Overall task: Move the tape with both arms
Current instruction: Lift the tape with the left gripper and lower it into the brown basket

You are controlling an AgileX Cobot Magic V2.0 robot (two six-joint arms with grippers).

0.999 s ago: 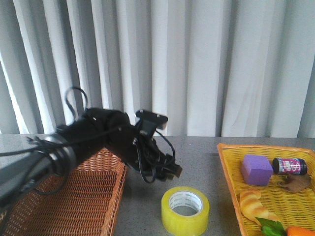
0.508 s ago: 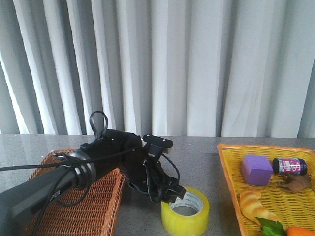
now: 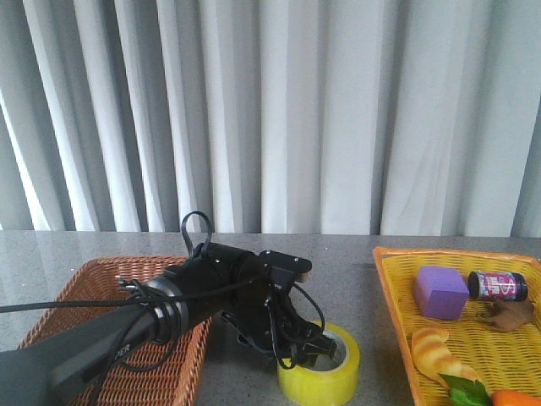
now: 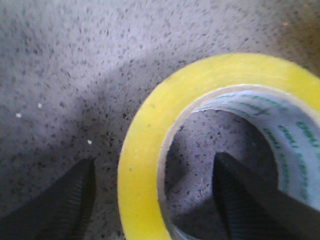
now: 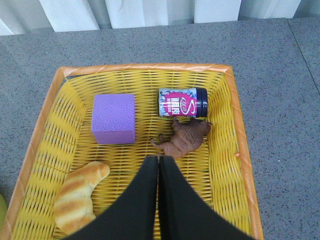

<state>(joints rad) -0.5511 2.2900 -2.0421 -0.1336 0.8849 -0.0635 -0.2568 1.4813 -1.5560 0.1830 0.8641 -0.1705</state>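
The tape [image 3: 319, 364] is lying flat on the grey tabletop [image 3: 355, 271], between the brown wicker basket [image 3: 127, 338] on the left and the yellow basket [image 3: 448, 330] on the right, and my left gripper [image 3: 308, 351] is now arriving right at it. A second ago I was coming down over the tabletop, still above the roll; half a second ago I was dropping toward its left rim. Now my jaws are spread and straddling the roll's wall: in the left wrist view one finger [image 4: 60, 205] is sitting outside the yellow band and the other inside the printed core, neither yet squeezing as far as I can tell. So I am judging the reach as done and the closing pinch as the step coming due. My right gripper [image 5: 158, 165] is hovering over the yellow basket with jaws pressed together, holding nothing, waiting for the handover.
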